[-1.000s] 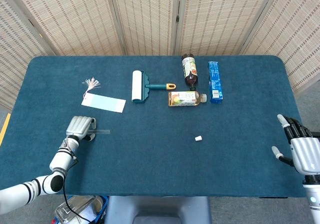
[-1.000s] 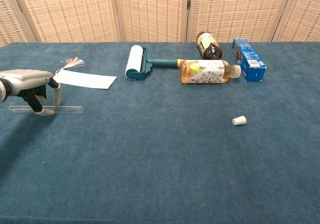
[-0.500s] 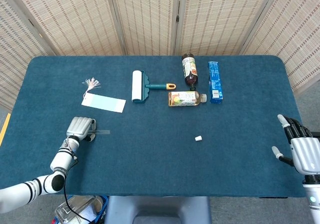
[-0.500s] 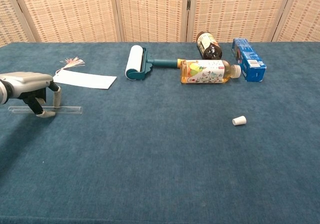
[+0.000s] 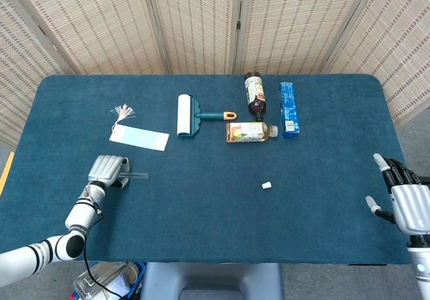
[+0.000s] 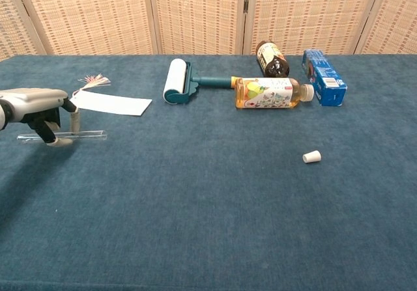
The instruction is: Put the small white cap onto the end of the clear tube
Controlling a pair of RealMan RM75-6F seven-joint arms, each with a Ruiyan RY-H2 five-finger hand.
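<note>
The clear tube (image 6: 85, 135) lies level at the table's left, and my left hand (image 6: 38, 110) grips it around its middle, fingers curled around it. In the head view the tube's (image 5: 138, 175) free end sticks out to the right of that left hand (image 5: 107, 171). The small white cap (image 5: 267, 185) lies alone on the blue cloth right of centre, also in the chest view as the cap (image 6: 312, 156), far from both hands. My right hand (image 5: 403, 197) hovers at the table's right edge, fingers spread, holding nothing; only the head view shows it.
At the back lie a lint roller (image 5: 187, 116), a juice bottle (image 5: 250, 131), a dark bottle (image 5: 254, 92) and a blue box (image 5: 289, 109). A pale blue card with a tassel (image 5: 138, 137) lies just behind my left hand. Folding screens stand behind the table.
My left hand has shifted the tube slightly up and away in the chest view. The cap and the right hand have stayed put.
</note>
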